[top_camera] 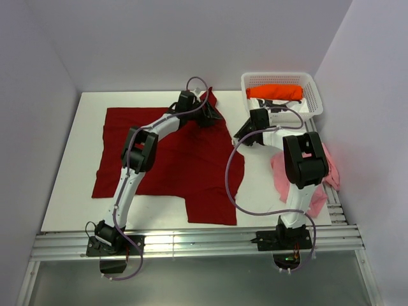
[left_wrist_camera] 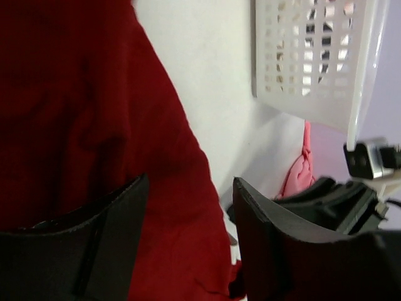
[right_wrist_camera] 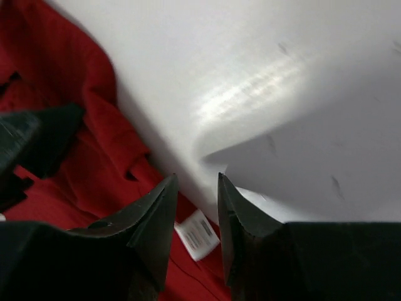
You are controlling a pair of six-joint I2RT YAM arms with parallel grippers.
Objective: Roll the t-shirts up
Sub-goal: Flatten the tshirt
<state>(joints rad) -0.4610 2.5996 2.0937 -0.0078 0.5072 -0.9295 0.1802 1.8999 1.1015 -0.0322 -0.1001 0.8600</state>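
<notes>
1. Left gripper (left_wrist_camera: 189, 188), its arm (top_camera: 137, 153) stretched far, stands part open over the dark red t-shirt (top_camera: 191, 172) edge.
2. Right gripper (right_wrist_camera: 196, 182), its arm (top_camera: 305, 159) folded, is slightly open and empty, near that shirt's white label (right_wrist_camera: 197, 235).
3. That arm hides most of the pink t-shirt (top_camera: 319, 197).

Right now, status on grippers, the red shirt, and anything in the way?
Left gripper open over far edge of red shirt. Right gripper open at its side edge, beside the label. Shirt spread, unrolled. Basket just beyond right gripper.
</notes>
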